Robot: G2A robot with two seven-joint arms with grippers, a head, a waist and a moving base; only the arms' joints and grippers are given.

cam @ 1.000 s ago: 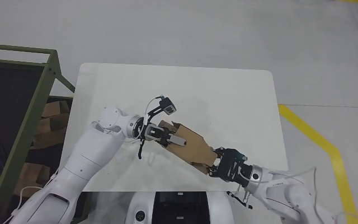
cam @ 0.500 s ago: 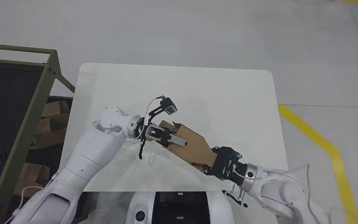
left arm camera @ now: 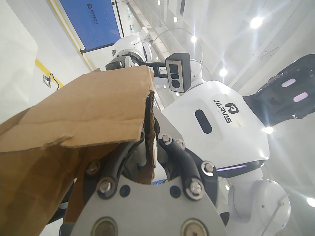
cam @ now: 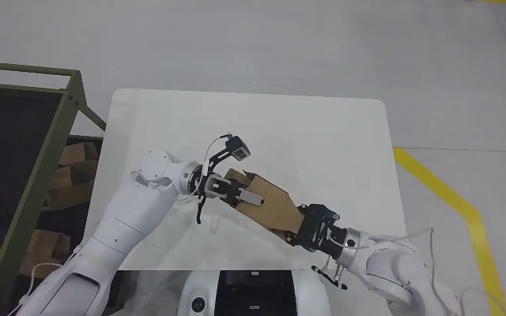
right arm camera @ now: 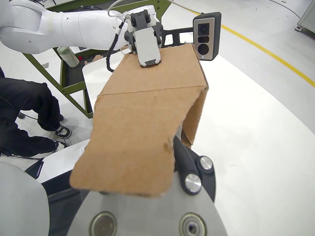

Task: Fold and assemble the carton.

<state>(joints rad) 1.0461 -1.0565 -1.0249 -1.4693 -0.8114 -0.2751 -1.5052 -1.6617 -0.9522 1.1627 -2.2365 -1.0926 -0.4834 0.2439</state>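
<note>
A brown carton (cam: 273,207) is held in the air over the front of the white table (cam: 316,134), lying slantwise between the two arms. My left gripper (cam: 241,193) is shut on the carton's far end. In the left wrist view a wall edge of the carton (left arm camera: 86,109) stands pinched in the left gripper (left arm camera: 149,138). My right gripper (cam: 307,229) sits against the carton's near end. In the right wrist view a torn flap of the carton (right arm camera: 147,104) lies over the right gripper (right arm camera: 169,153), and the left gripper (right arm camera: 147,62) presses on the top panel.
A green metal frame (cam: 47,118) stands left of the table, with loose cardboard pieces (cam: 71,170) beside it. A bottle (right arm camera: 69,56) rests on that frame. A yellow floor line (cam: 443,189) runs to the right. Bare tabletop lies behind the carton.
The right arm has shifted a little to the left, closer in against the carton's near end. The carton and the left arm have stayed where they were.
</note>
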